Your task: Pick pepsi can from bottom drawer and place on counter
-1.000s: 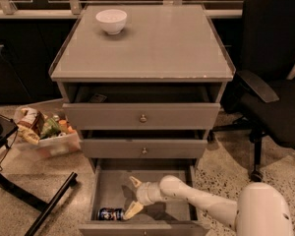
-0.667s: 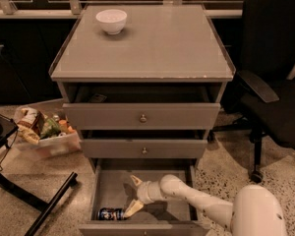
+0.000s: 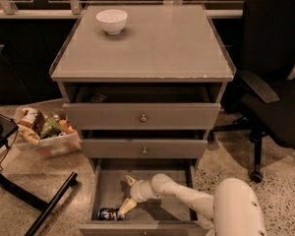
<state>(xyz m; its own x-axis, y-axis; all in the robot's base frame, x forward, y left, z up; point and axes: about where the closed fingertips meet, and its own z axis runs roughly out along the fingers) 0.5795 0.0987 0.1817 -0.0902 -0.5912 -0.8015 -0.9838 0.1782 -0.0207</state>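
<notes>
The pepsi can (image 3: 109,213) lies on its side at the front left of the open bottom drawer (image 3: 152,211). My gripper (image 3: 125,194) reaches into the drawer from the right and hovers just right of and above the can. Its fingers (image 3: 127,206) are spread apart, and the lower one comes close to the can's right end. It holds nothing. The counter (image 3: 157,43) is the glossy grey top of the cabinet, with a white bowl (image 3: 111,20) at its back left.
The two upper drawers (image 3: 142,117) with round knobs stand slightly open above the bottom one. A black office chair (image 3: 275,82) stands to the right. A bin of snack packets (image 3: 42,129) sits on the floor at the left, beside a black stand leg (image 3: 44,208).
My gripper has shifted slightly left, closer to the can. The can and drawers have not moved.
</notes>
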